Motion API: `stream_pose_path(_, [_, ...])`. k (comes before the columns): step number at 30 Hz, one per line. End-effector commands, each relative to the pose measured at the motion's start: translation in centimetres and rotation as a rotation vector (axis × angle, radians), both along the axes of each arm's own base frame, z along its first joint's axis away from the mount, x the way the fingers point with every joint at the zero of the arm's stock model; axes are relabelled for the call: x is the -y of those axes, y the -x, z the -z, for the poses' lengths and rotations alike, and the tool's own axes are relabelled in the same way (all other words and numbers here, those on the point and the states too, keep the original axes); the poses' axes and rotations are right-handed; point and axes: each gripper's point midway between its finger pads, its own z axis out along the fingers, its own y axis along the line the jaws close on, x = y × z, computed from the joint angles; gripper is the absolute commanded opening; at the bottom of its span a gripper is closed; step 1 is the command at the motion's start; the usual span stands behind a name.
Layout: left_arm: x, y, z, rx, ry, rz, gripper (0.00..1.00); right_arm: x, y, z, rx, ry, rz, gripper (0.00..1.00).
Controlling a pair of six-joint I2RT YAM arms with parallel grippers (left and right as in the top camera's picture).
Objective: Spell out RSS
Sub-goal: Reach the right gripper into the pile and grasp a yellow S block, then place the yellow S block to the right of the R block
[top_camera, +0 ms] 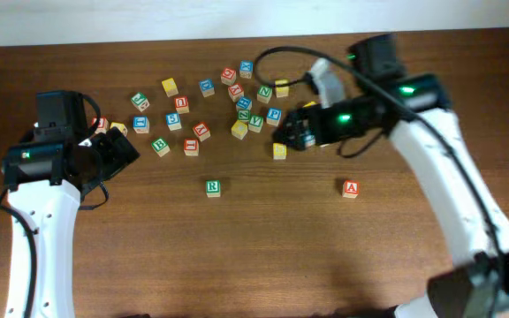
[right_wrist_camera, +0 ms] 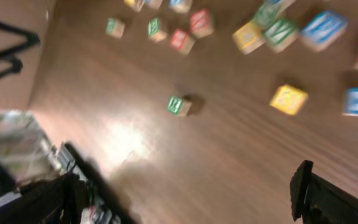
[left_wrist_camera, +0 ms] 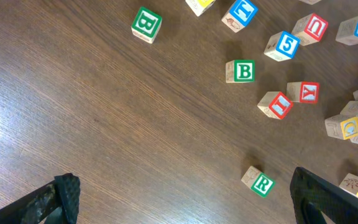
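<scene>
A wooden block with a green R [top_camera: 212, 187] lies alone on the table, in front of a scatter of letter blocks [top_camera: 237, 106]. It also shows in the left wrist view [left_wrist_camera: 258, 182] and, blurred, in the right wrist view [right_wrist_camera: 178, 104]. A blue block marked S or 5 [top_camera: 173, 121] sits in the scatter, also in the left wrist view [left_wrist_camera: 283, 45]. My left gripper [top_camera: 122, 146] is open and empty [left_wrist_camera: 185, 199], left of the R. My right gripper [top_camera: 288, 132] is open and empty [right_wrist_camera: 188, 193], at the scatter's right edge above a yellow block [top_camera: 279, 151].
A red A block [top_camera: 350, 188] lies alone at the right. Green B blocks [left_wrist_camera: 243, 71] [left_wrist_camera: 145, 23] and red blocks [left_wrist_camera: 275, 104] lie near the left gripper. The table's far edge runs along the top of the overhead view.
</scene>
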Motion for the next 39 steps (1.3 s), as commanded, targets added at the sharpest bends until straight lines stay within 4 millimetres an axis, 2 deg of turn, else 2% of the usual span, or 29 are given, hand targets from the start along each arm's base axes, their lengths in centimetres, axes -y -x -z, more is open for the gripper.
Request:
stream_pose_path(1, [-0.2,0.1,-0.1,0.003,-0.001,-0.015,0.99,2.6,-2.2,7.3,-0.106,0.451,0.387,0.99])
stream_pose_path(3, [-0.2,0.1,-0.1,0.003,-0.001,-0.015,0.99,1.5,-2.4,11.1,-0.150,0.549,0.439,0.92])
stream_pose_path(6, [-0.3,0.1,-0.1,0.002,-0.001,-0.015,0.99,0.8,-2.9,17.0,-0.223,0.614,0.399,0.85])
stream_pose_path(7, [-0.2,0.1,-0.1,0.003,-0.001,-0.015,0.99,0.6,-3.1,18.6,-0.234,0.627,0.372,0.82])
stream_pose_path(9, [-0.3,0.1,-0.1,0.002,-0.001,-0.015,0.99,0.0,-4.0,20.3,-0.218,0.615,0.348,0.74])
stream_pose_path(14, [-0.3,0.1,-0.1,0.003,-0.001,-0.015,0.99,-0.3,-7.4,20.5,-0.086,0.599,0.395,0.54])
stream_pose_path(17, [-0.2,0.1,-0.1,0.003,-0.001,-0.015,0.99,-0.4,-7.6,21.4,-0.082,0.602,0.384,0.53])
stream_pose_path(18, [-0.3,0.1,-0.1,0.003,-0.001,-0.015,0.99,-0.4,-7.6,21.6,-0.085,0.605,0.384,0.49])
stream_pose_path(19, [-0.3,0.1,-0.1,0.003,-0.001,-0.015,0.99,-0.4,-7.6,21.6,-0.086,0.604,0.383,0.39])
stream_pose_path(21, [-0.3,0.1,-0.1,0.003,-0.001,-0.015,0.99,-0.4,-7.5,21.6,-0.088,0.606,0.383,0.29])
stream_pose_path(24, [-0.3,0.1,-0.1,0.003,-0.001,-0.015,0.99,-0.5,-7.3,21.2,-0.092,0.599,0.378,0.27])
stream_pose_path(25, [-0.3,0.1,-0.1,0.003,-0.001,-0.015,0.99,-0.5,-7.1,20.7,-0.094,0.600,0.375,0.27])
stream_pose_path(28, [-0.3,0.1,-0.1,0.003,-0.001,-0.015,0.99,-0.8,-5.7,16.7,-0.066,0.584,0.349,0.27])
stream_pose_path(29, [-0.3,0.1,-0.1,0.003,-0.001,-0.015,0.99,-1.5,-4.2,15.2,-0.087,0.558,0.318,0.26])
stream_pose_path(30, [-0.3,0.1,-0.1,0.003,-0.001,-0.015,0.99,-3.1,-2.0,13.9,-0.130,0.514,0.259,0.26])
stream_pose_path(31, [-0.3,0.1,-0.1,0.003,-0.001,-0.015,0.99,-3.9,-0.9,13.8,-0.148,0.510,0.226,0.26])
stream_pose_path(33, [-0.3,0.1,-0.1,0.003,-0.001,-0.015,0.99,-6.6,1.9,14.4,-0.159,0.540,0.163,0.27])
stream_pose_path(35, [-0.3,0.1,-0.1,0.003,-0.001,-0.015,0.99,-8.5,2.3,16.0,-0.116,0.587,0.209,0.26])
stream_pose_path(39, [-0.2,0.1,-0.1,0.003,-0.001,-0.015,0.99,-9.4,3.2,19.8,-0.181,0.631,0.243,0.26])
